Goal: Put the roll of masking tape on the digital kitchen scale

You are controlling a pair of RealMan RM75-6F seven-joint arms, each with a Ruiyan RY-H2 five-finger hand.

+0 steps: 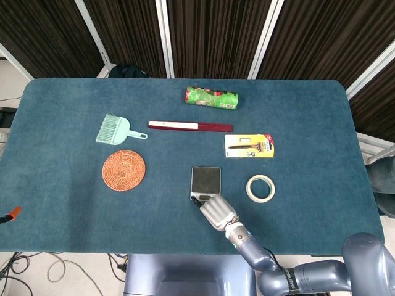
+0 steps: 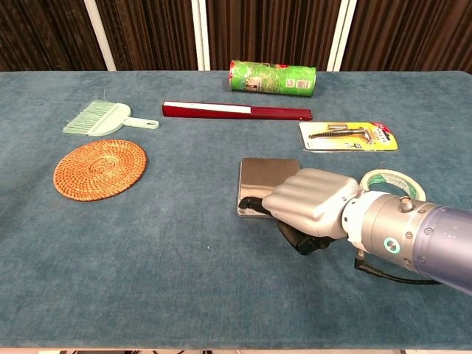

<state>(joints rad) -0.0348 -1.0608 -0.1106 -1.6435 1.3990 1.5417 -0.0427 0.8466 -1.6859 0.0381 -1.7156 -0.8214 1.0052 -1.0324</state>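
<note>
One robot hand, the right hand (image 2: 313, 203), hangs low over the near edge of the digital kitchen scale (image 1: 205, 180) on a blue-carpeted counter (image 1: 62, 203). Its fingers (image 2: 291, 193) are curled inward, knuckles up, with nothing visible between them; a dark fingertip reaches the front strip of the scale, though whether it presses there cannot be told. Just to the right of the fingers, beside the wrist, lies the roll of masking tape (image 1: 260, 188), flat on the counter and clear of the scale's steel plate. Of the left hand, only an orange-tipped finger appears, at the left edge of the head view.

Beyond the fingers, toward the far side of the counter, a yellow blister pack (image 1: 249, 146) holding a dark tool lies past the tape. A long dark-red strip (image 1: 190, 126) with a white section stretches crosswise further back, and a green printed cylinder (image 1: 212, 97) lies on its side near the far edge. Well to the left of the fingers sit a round woven coaster (image 1: 124, 170) and, behind it, a small mint-green brush (image 1: 118, 129) with its handle pointing toward the red strip.
</note>
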